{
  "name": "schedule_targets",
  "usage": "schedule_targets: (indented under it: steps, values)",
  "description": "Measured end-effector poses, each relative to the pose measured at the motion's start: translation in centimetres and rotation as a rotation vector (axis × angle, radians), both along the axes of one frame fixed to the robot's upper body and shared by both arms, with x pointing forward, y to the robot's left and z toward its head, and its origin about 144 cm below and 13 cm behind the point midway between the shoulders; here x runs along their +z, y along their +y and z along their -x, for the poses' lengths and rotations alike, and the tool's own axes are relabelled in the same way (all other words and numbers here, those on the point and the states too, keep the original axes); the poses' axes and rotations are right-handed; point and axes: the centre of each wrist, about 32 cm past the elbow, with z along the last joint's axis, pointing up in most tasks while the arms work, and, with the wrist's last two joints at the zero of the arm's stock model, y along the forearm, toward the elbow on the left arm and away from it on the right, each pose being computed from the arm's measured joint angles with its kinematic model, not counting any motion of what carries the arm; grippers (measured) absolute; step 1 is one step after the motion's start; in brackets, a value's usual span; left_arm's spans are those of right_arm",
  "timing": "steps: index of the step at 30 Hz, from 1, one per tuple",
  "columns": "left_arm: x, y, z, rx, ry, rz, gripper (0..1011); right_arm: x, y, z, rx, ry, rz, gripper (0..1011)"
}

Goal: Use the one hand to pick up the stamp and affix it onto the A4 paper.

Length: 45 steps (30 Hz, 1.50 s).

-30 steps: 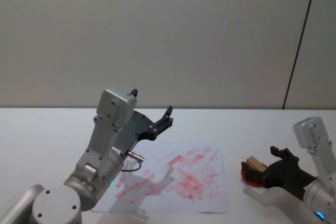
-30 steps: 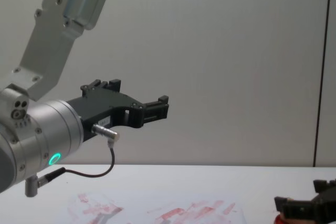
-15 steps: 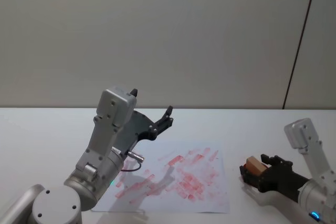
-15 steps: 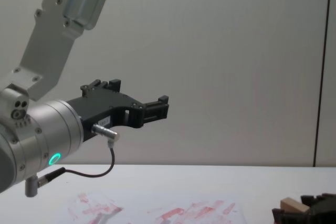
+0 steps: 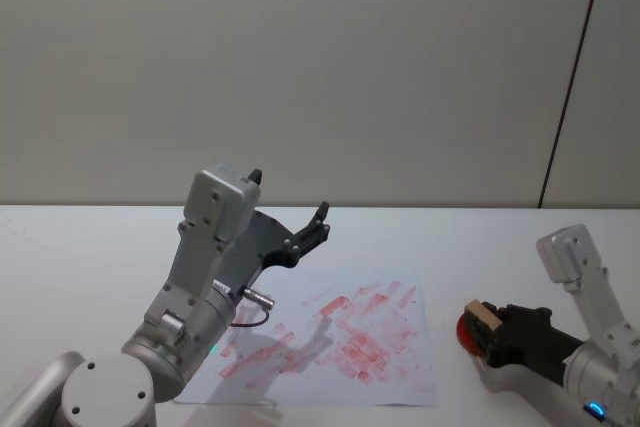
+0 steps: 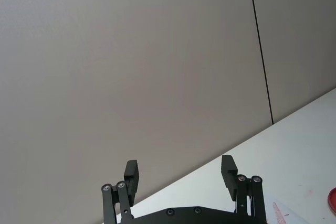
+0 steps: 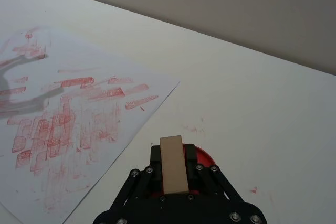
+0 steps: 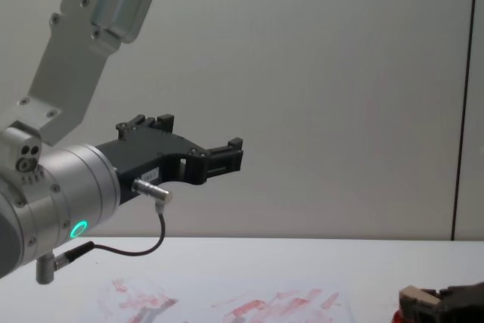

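The right gripper [image 5: 489,326] is low over the white table [image 5: 80,242], at the right side. Its two black fingers are closed tight on the stamp [image 7: 174,169]. The stamp is a small pale block of wood. It sits between the fingers, and one end sticks out past the tips.

Right by the stamp is the red pad [image 5: 465,331]. It is round and red all over, and it lies flat on the table. In the right wrist view the pad peeks out from under the gripper on both sides of the stamp. From the chest view the stamp looks a little higher than the pad. I cannot tell if the stamp touches the pad or not.

The A4 paper [image 5: 400,372] lies flat on the table, to the left of the pad and the stamp. It is white with lots of red marks and smears on it. The pad is near the paper's right edge but not on it. The stamp is not over the paper.

The left gripper [image 6: 180,167] is up in the air, over the far left part of the paper. Its fingers are wide apart and they hold nothing. It points toward the grey wall [image 5: 320,67] behind the table.
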Motion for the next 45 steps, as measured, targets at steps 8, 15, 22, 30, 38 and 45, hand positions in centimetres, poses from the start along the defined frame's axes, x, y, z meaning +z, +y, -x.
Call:
schedule_targets:
  steps: [8,15,22,30,38,45]
  values:
    - [0.0,0.0,0.0,0.000,0.000,0.000,1002,0.8,0.5,0.1,0.022,-0.049,-0.013,218]
    - [0.0,0.0,0.0,0.000,0.000,0.000,1002,1.9,1.4,0.3,0.071,-0.087,-0.036,218]
    - [0.0,0.0,0.0,0.000,0.000,0.000,1003,2.7,3.0,0.5,0.142,-0.100,-0.056,218]
    - [0.0,0.0,0.0,0.000,0.000,0.000,1002,2.6,4.5,0.7,0.192,-0.090,-0.043,218]
    - [0.0,0.0,0.0,0.000,0.000,0.000,1003,1.6,5.5,0.7,0.219,-0.066,-0.009,218]
    - [0.0,0.0,0.0,0.000,0.000,0.000,1003,0.7,6.0,0.6,0.232,-0.043,0.023,218]
